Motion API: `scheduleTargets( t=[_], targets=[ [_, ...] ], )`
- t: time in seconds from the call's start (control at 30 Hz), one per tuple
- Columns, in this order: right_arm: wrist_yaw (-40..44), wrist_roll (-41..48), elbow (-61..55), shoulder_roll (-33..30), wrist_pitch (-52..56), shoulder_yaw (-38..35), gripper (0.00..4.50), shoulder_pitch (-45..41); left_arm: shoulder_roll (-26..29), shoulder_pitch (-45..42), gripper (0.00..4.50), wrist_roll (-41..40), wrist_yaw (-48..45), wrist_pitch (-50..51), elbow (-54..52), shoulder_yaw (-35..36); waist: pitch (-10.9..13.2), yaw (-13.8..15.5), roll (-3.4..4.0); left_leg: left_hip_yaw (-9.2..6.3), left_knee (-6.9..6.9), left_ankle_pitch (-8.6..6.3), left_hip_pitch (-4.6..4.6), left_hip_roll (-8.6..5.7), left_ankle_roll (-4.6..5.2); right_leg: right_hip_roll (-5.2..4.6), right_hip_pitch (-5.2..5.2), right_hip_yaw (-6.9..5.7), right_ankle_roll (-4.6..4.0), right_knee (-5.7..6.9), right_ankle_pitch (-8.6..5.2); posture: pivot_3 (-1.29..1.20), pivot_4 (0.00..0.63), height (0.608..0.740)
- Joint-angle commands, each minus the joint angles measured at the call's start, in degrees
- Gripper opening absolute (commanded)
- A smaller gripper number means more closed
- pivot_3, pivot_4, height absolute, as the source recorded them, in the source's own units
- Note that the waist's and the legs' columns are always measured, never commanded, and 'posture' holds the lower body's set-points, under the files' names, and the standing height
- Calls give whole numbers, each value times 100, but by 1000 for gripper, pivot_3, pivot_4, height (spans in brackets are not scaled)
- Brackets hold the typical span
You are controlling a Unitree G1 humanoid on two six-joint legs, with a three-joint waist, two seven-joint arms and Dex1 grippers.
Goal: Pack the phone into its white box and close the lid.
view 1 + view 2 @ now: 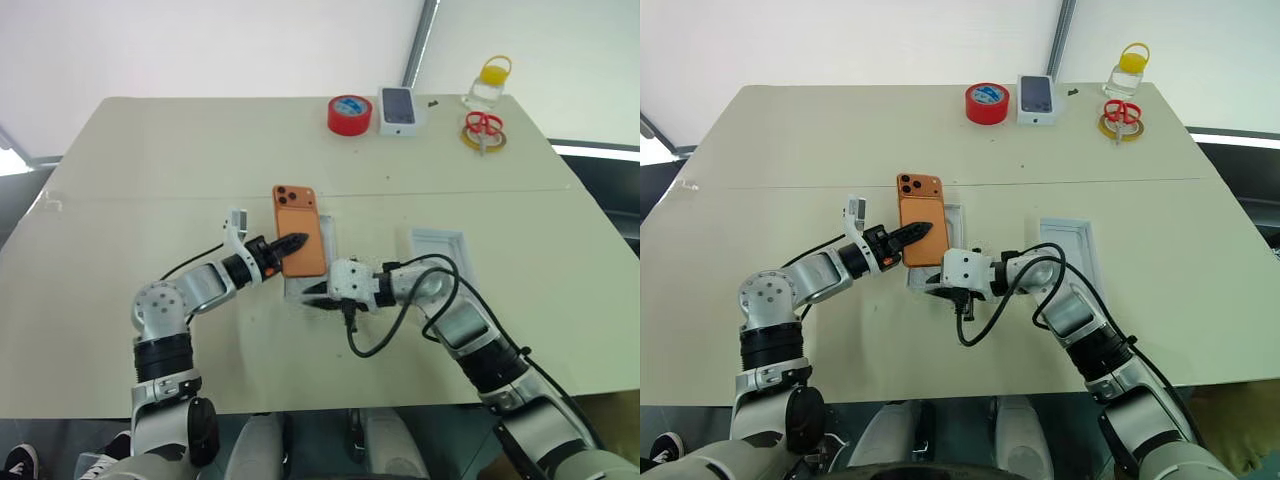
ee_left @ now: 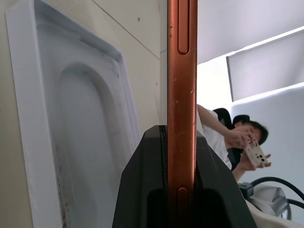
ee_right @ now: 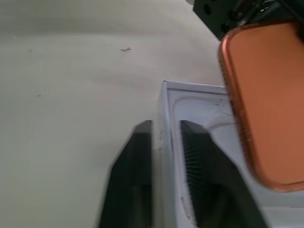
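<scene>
- Beige table [image 1: 150, 180] bears everything; the white moulded tray [image 1: 333, 240] near its middle serves as landmark
- the left gripper [image 1: 297, 241] is pinched on the phone [image 1: 300, 230], holding it above the tray, lenses toward the far edge
- the right gripper [image 3: 164, 142], fingers slightly parted, straddles the tray's near wall
- the lid [image 1: 440, 255] lies right of the tray; red tape roll [image 1: 349, 114], small box [image 1: 399, 109] and scissors [image 1: 484, 127] sit well beyond it

Lab-like test space, pale worktable [image 1: 150, 180], white canopy walls, tape roll [image 1: 349, 114], scissors [image 1: 484, 127]
</scene>
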Motion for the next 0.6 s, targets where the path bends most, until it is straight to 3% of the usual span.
scheduleTargets(
  t=[0.03, 0.07, 0.3, 0.6],
  targets=[
    [163, 471, -670, -194, 226, -365, 2918, 101, 50, -12, 0, -109, -165, -113, -270, -52, 0, 1, 0, 0, 0, 0, 0, 0, 0, 0, 0, 0, 0, 0, 0, 0, 150, 739],
    [220, 573, -804, -298, 303, -450, 3464, 143, 54, -4, 0, -117, -161, -117, -270, -65, 0, 9, 0, 0, 0, 0, -1, 0, 0, 0, 0, 0, 0, 0, 0, 0, 150, 739],
    [288, 574, -477, -1236, 110, -1039, 3464, 287, -64, 92, 0, -195, 98, 241, -216, -210, 1, 20, -2, 0, 2, -1, -2, -4, 2, -2, 4, 0, -12, -5, -8, 0, 150, 739],
    [71, 382, -29, -1197, -315, -993, 3464, 127, -21, -59, 0, -330, 306, 644, 1, -61, 4, 2, -5, 1, 0, 0, 0, 7, 2, 11, 4, 0, -4, -10, -3, 0, 150, 739]
  ],
)
